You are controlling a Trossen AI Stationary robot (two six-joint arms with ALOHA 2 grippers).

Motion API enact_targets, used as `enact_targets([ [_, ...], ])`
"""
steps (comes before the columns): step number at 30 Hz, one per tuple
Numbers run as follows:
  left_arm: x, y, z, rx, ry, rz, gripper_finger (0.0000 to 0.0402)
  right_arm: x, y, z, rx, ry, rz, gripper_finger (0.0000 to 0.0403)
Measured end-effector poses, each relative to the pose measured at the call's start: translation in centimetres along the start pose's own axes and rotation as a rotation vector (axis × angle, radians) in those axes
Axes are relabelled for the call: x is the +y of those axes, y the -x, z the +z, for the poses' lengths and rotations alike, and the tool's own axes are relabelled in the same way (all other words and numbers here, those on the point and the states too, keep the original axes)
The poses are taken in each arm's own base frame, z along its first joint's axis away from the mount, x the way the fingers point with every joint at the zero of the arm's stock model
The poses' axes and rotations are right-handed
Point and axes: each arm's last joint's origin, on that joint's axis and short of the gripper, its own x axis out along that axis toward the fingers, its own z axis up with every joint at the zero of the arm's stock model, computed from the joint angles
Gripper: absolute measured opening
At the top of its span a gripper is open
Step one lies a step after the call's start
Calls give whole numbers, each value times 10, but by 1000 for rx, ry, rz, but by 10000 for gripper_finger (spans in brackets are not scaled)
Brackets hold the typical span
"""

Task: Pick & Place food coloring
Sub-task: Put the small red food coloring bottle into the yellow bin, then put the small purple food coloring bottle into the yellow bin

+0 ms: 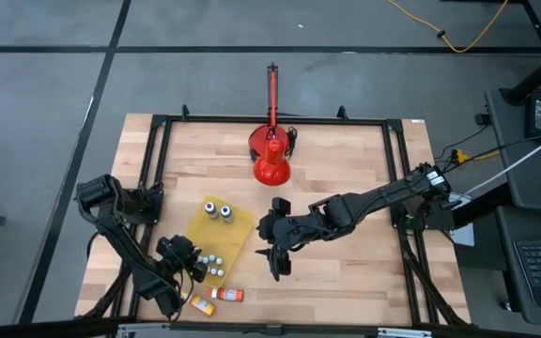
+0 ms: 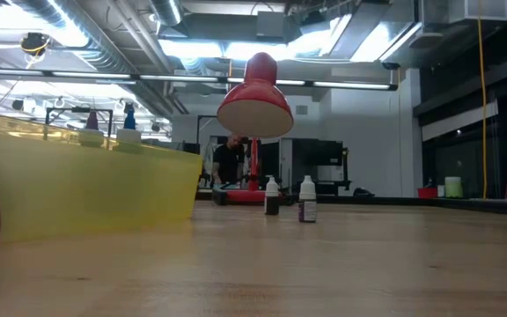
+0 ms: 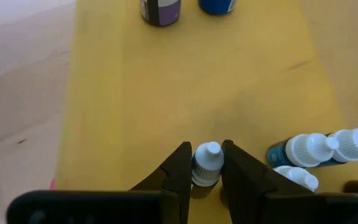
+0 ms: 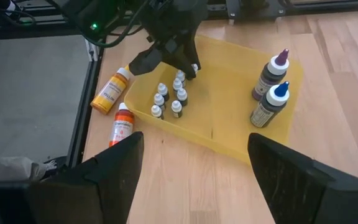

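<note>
Several small white-capped food coloring bottles (image 4: 169, 99) stand close together in the near end of a yellow tray (image 1: 224, 230). My left gripper (image 3: 207, 168) is down over this group and shut on one bottle (image 3: 206, 163); dark blue bottles (image 3: 306, 151) stand right beside it. My right gripper (image 4: 194, 142) is open and hovers over the table to the right of the tray (image 1: 275, 263), touching nothing. Neither gripper shows in the low view. My left gripper pinches one small bottle between its two fingers, at the white cap and the shoulder just under it (image 3: 204, 177). The fingers come down on it from above, one on each side. The fingers hide the bottle's base, so whether it stands on the tray cannot be told.
Two taller dark bottles with purple and blue tips (image 4: 271, 87) stand at the tray's far end. An orange bottle (image 4: 110, 90) and a red bottle (image 4: 123, 124) lie on the table by its near-right corner. A red lamp (image 1: 271, 160) stands at the far edge. Two small white-capped bottles stand on the wood right of the tray.
</note>
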Motion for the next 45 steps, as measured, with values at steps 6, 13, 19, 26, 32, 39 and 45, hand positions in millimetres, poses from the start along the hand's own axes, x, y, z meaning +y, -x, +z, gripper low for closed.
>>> enact_targets([
  [6, 0, 0, 0, 9, 1, 7, 107, 0, 0, 0, 0, 17, 0, 289],
  [13, -4, 9, 6, -18, -19, 36, 143, 0, 0, 0, -2, 17, 0, 289],
  [19, -5, 28, 26, -50, -34, 33, 180, 0, 2, -7, 31, 14, -118, 279],
  [26, 2, 52, 68, -95, -8, -36, 240, 4, -1, -52, 172, 4, -442, 259],
  [32, 8, 65, 107, -131, -33, -119, 268, 15, -14, -105, 167, -133, -592, 247],
  [39, 20, 75, 147, -203, 4, -206, 266, 32, -35, -168, 19, -362, -570, 245],
  [45, 29, 81, 170, -235, 17, -255, 267, 37, -49, -218, -187, -378, -526, 245],
])
